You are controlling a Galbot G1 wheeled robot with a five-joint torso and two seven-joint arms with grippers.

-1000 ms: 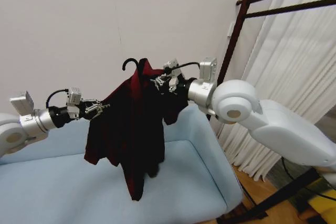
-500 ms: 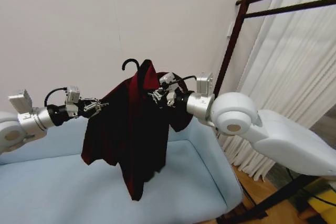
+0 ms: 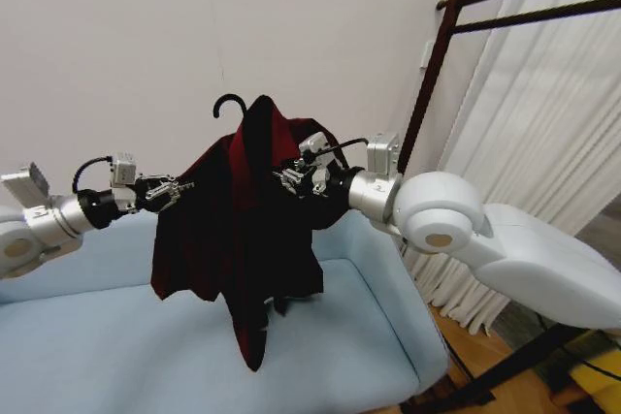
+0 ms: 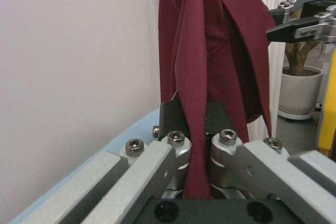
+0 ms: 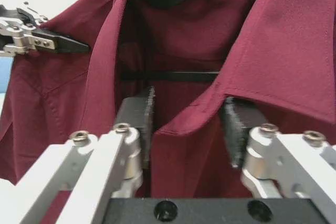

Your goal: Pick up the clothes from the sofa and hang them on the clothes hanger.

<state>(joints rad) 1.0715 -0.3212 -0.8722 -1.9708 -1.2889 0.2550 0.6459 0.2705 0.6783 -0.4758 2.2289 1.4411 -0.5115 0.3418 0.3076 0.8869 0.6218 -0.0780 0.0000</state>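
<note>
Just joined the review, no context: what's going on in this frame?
The robot holds a dark red shirt on a black hanger up in the air above the light blue sofa. The left end effector is clamped on a fold at one side of the shirt. The right end effector is at the other side, pads apart with fabric between them. The hook is free, not yet on the wooden rack to the right.
</note>
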